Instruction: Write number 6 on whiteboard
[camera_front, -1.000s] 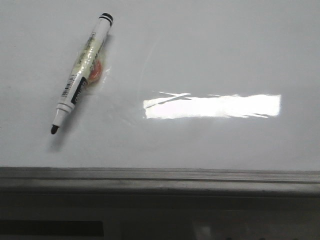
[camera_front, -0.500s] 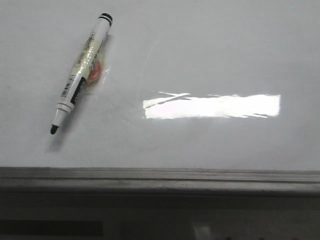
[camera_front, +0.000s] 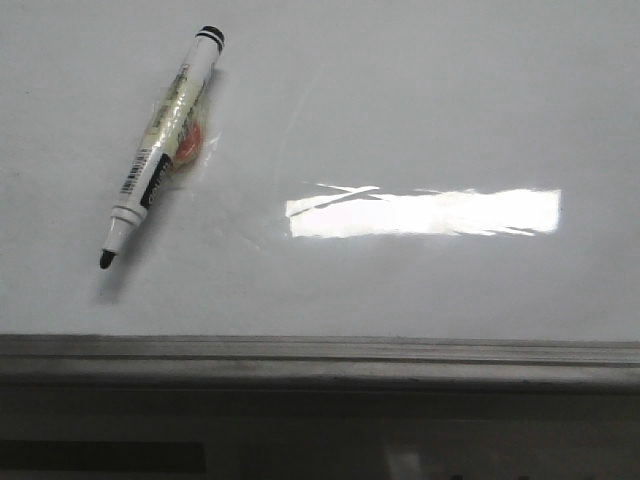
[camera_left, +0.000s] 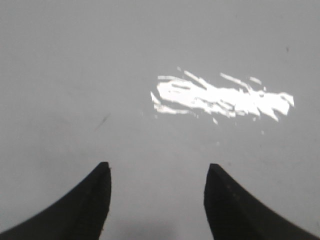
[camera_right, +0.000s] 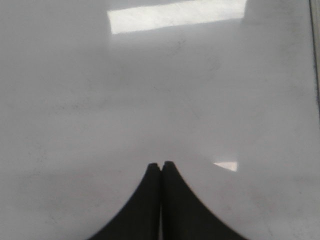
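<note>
Grippers first: left gripper (camera_left: 157, 172) hangs wide open and empty over the whiteboard (camera_front: 420, 110); right gripper (camera_right: 161, 166) is fully closed, holding nothing. Marker (camera_front: 160, 150) lies uncapped near the board's far left corner, ungrasped. No number 6 is visible; writing not yet begun.

The whiteboard (camera_front: 420, 110) is smooth and glossy, its frame (camera_front: 320, 352) dull grey metal; the marker (camera_front: 160, 148) has a shiny plastic barrel, partly clear-wrapped
</note>
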